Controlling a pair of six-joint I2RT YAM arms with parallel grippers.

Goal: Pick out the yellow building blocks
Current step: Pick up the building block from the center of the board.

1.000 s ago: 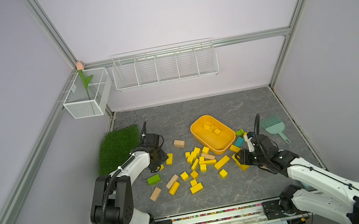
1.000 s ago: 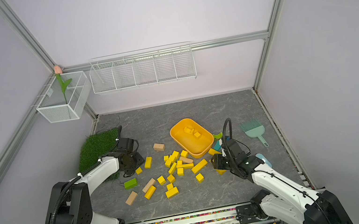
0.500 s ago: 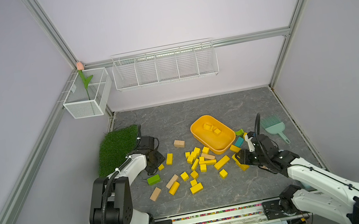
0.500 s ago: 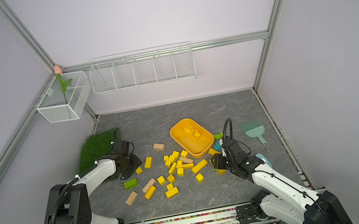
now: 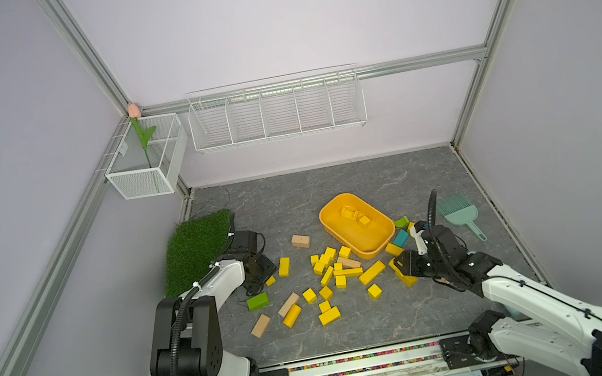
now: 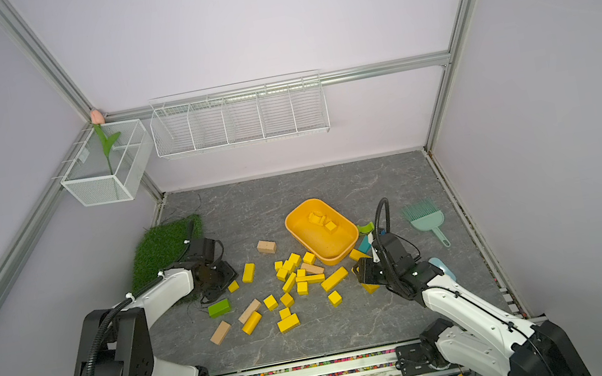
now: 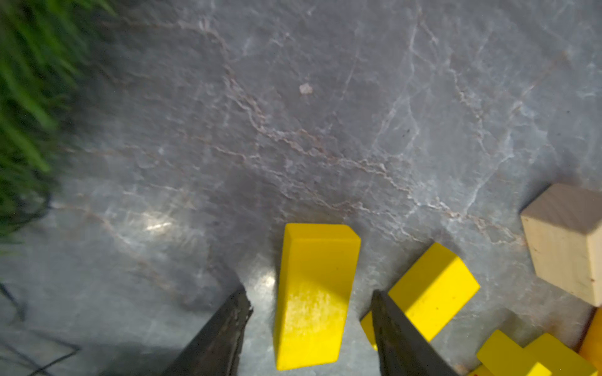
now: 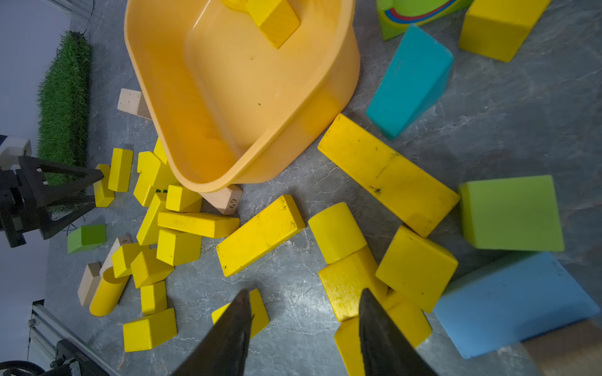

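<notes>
Yellow building blocks (image 5: pixel 371 272) lie scattered on the grey floor (image 5: pixel 293 198) between the two pincers. A few are in the orange tub (image 8: pixel 325 107) just ahead of the right pincer (image 8: pixel 304 290). The left pincer (image 7: pixel 309 291) hangs low with its jaws apart. One short yellow bar (image 7: pixel 319 254) lies between them and seems to touch neither. A second yellow block (image 7: pixel 433 286) sits just outside one finger. Closing here could catch that neighbour and twist the bar so it slips free. The right pincer's jaws are also apart, over yellow blocks and a patch of floor. Yellow pieces crowd against one of its fingers, with a green block (image 8: pixel 511 213) just beyond that could be dragged along by mistake.
</notes>
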